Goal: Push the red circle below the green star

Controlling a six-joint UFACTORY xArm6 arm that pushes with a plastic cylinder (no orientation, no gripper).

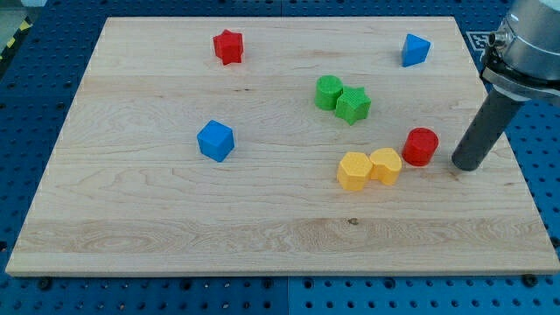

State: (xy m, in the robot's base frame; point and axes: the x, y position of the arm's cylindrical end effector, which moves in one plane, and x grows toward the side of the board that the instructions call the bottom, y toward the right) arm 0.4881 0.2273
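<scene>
The red circle [421,146] lies right of the board's middle, just right of two yellow blocks. The green star [353,105] sits up and to the left of it, touching a green circle [328,92] on its left. My tip [465,164] rests on the board just right of the red circle, a small gap apart from it.
A yellow hexagon [354,171] and a yellow block [385,165] touch each other left of the red circle. A blue cube [215,141] lies at left-centre, a red star [228,46] at the view's top left, a blue block [415,50] at the view's top right. The board's right edge [503,149] is close to my tip.
</scene>
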